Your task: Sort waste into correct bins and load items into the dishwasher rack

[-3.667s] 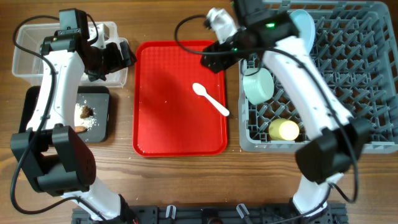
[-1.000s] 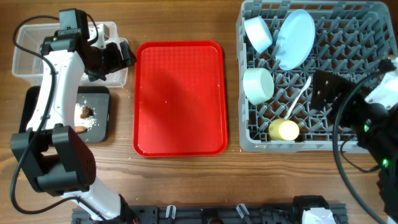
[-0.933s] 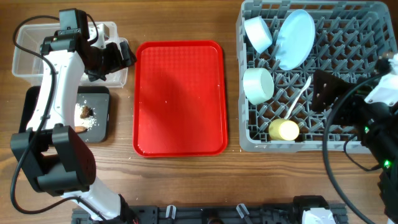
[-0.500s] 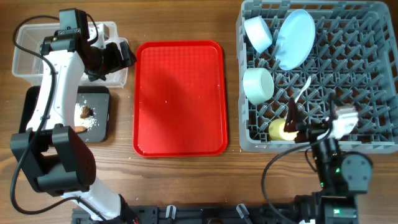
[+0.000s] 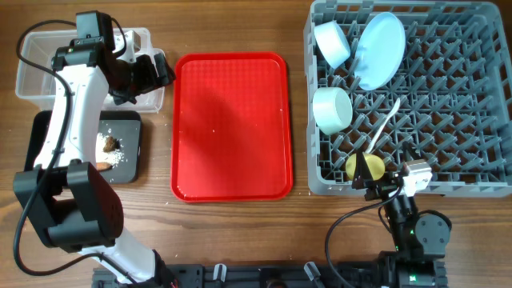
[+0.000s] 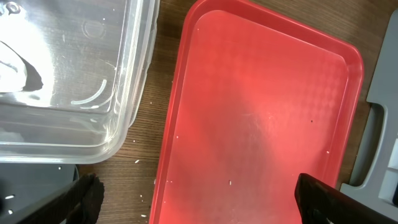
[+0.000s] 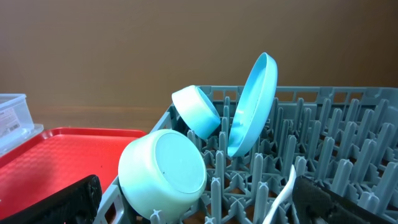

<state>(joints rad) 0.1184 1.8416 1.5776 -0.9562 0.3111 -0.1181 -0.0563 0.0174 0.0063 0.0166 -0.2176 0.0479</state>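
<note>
The grey dishwasher rack (image 5: 480, 96) holds the pale blue plate (image 5: 378, 50), two bowls (image 5: 330, 42) (image 5: 332, 110), the yellow cup (image 5: 360, 166) and the white spoon (image 5: 384, 126). My right gripper (image 5: 390, 172) is open and empty, low at the rack's front edge; its wrist view shows the near bowl (image 7: 163, 174), the plate (image 7: 252, 102) and the spoon (image 7: 283, 193). My left gripper (image 5: 152, 78) is open and empty between the clear tub (image 5: 48, 64) and the red tray (image 5: 232, 128). The black tray (image 5: 132, 148) holds a brown lump (image 5: 110, 144) and white crumbs (image 5: 116, 158).
In the left wrist view, the gripper (image 6: 199, 208) hangs over the bare red tray (image 6: 261, 124), next to the tub wall (image 6: 134, 93). A few crumbs lie on the wood between them. An orange stick end (image 5: 102, 166) shows by the black tray.
The spoon has gone from the red tray into the rack. My right arm has pulled back from over the tray to the rack's front edge. The left arm has not moved.
</note>
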